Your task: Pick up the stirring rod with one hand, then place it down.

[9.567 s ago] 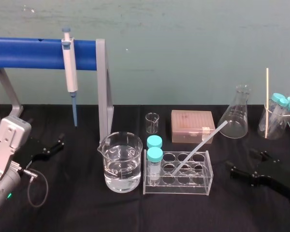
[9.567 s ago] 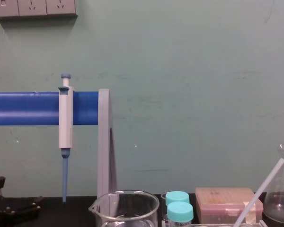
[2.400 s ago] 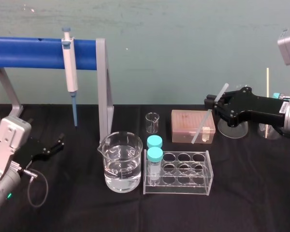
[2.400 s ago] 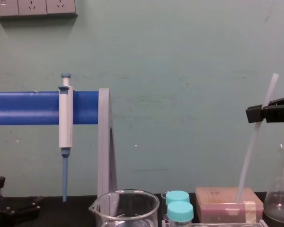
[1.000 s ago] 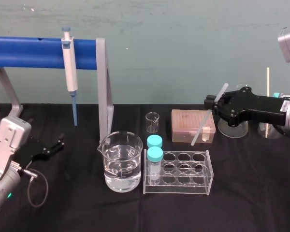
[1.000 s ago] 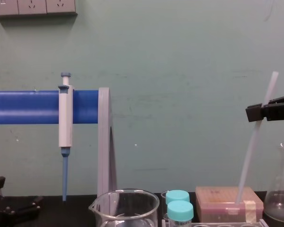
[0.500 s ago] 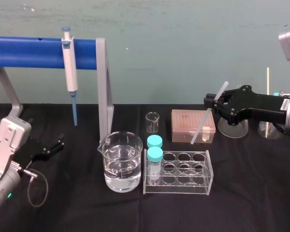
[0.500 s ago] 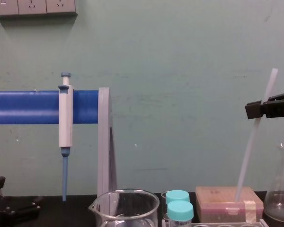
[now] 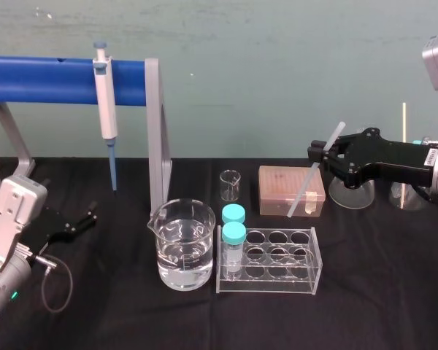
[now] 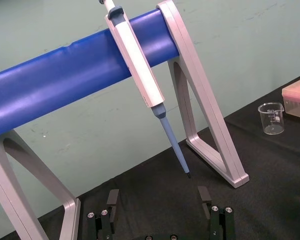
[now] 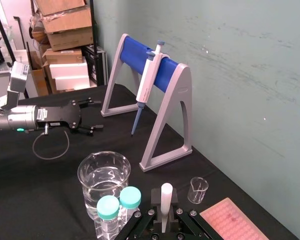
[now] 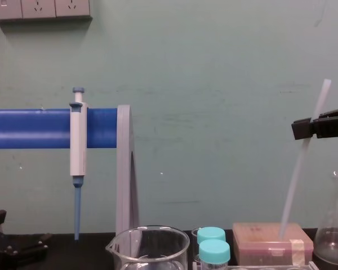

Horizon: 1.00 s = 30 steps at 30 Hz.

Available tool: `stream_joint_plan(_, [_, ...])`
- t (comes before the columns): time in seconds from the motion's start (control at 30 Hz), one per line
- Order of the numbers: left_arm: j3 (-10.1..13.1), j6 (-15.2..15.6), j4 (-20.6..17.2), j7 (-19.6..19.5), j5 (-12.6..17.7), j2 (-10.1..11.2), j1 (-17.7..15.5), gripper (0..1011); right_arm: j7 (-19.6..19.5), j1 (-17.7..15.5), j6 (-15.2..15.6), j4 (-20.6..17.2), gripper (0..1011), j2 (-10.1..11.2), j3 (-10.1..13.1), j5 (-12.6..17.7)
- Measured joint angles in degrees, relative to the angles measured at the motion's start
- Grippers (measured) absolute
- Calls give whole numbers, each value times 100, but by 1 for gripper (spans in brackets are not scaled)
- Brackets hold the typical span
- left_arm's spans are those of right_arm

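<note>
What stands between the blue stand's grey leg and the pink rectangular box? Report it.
A small clear glass beaker, apart from both grey leg and pink box, in the head view. The right gripper holds the translucent stirring rod nearby.

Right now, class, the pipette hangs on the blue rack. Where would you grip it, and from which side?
Grip the pipette by its white body just below the blue bar, coming from the front: it hangs upright, tip down, on the bar's near face, which blocks the rear.
</note>
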Motion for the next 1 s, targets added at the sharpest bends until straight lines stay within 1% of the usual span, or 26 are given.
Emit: stream_joint_plan(1.0, [0,0,0,0,0,0,0,1000,-38,-21,13,10,70,26,3,54])
